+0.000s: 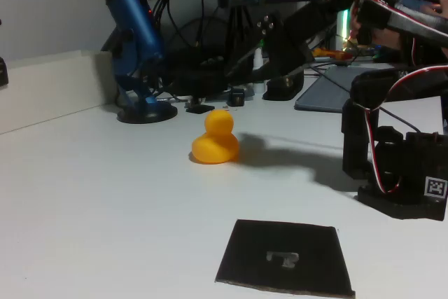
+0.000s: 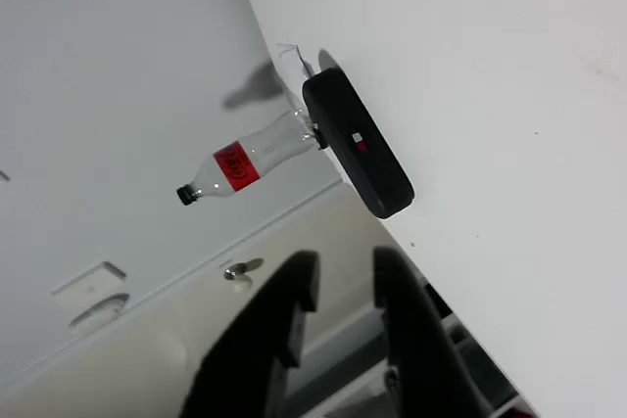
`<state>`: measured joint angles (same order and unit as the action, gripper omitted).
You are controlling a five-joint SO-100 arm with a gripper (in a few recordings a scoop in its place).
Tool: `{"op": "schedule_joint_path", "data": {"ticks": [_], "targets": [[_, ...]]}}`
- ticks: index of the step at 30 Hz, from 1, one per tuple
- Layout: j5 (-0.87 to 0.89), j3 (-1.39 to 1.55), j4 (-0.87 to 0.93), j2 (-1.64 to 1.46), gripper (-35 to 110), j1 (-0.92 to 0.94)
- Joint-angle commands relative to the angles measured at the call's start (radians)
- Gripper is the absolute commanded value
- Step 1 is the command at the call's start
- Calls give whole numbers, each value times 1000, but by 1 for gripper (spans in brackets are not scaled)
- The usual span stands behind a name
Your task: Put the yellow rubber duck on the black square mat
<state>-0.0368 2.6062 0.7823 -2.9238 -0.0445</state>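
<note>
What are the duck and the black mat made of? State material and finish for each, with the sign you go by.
Yellow rubber duck: looks like soft rubber or vinyl, orange-yellow with a smooth, slightly glossy skin; faint highlights on its rounded head and body suggest this, though hard plastic cannot be ruled out.

Black square mat: a thin, flat sheet, matte black, perhaps card, foam or rubber. It lies flush on the white table with no shine and a slightly rough front edge.

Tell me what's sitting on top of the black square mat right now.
Nothing stands on the black square mat in the fixed view; only a pale grey mark shows at its centre. The yellow rubber duck sits apart on the table, farther back. What lies under the mat is hidden.
</note>
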Motion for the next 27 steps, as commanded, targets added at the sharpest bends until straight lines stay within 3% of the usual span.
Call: {"op": "schedule_joint_path", "data": {"ticks": [1,13,27], "targets": [[-11,-83,-3,78,6,-15],[-11,-347,2,528,6,-14],[-12,-505,11,808,6,-14]]}}
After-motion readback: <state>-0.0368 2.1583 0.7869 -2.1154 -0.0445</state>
